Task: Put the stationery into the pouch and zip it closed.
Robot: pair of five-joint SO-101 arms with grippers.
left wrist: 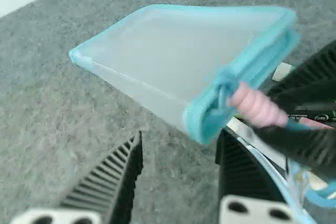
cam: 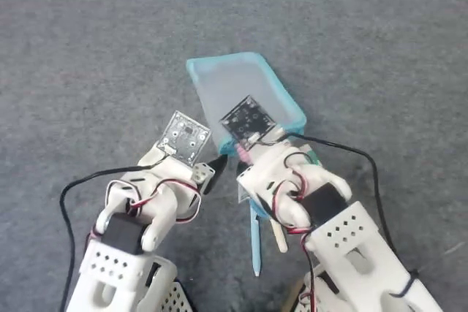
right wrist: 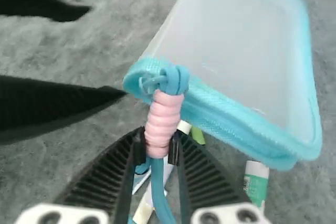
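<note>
The translucent pouch (cam: 234, 93) with cyan trim lies mid-table, its near end raised. My right gripper (right wrist: 157, 142) is shut on the pink zipper pull (right wrist: 163, 119) at the pouch's (right wrist: 247, 45) near corner. In the left wrist view the pull (left wrist: 257, 106) sits at the corner of the pouch (left wrist: 173, 56). My left gripper (left wrist: 178, 166) stands open just short of that corner, touching nothing. From above, the left gripper (cam: 217, 167) and right gripper (cam: 241, 155) sit close together. A blue pen (cam: 254, 242) and a cream stick (cam: 279, 235) lie under the right arm. A green-and-white item (right wrist: 255, 179) pokes out beneath the pouch.
Grey carpet-like cloth (cam: 88, 71) covers the table, with open room on both sides and behind the pouch. A black cable (cam: 365, 173) loops beside the right arm, another (cam: 69, 210) beside the left.
</note>
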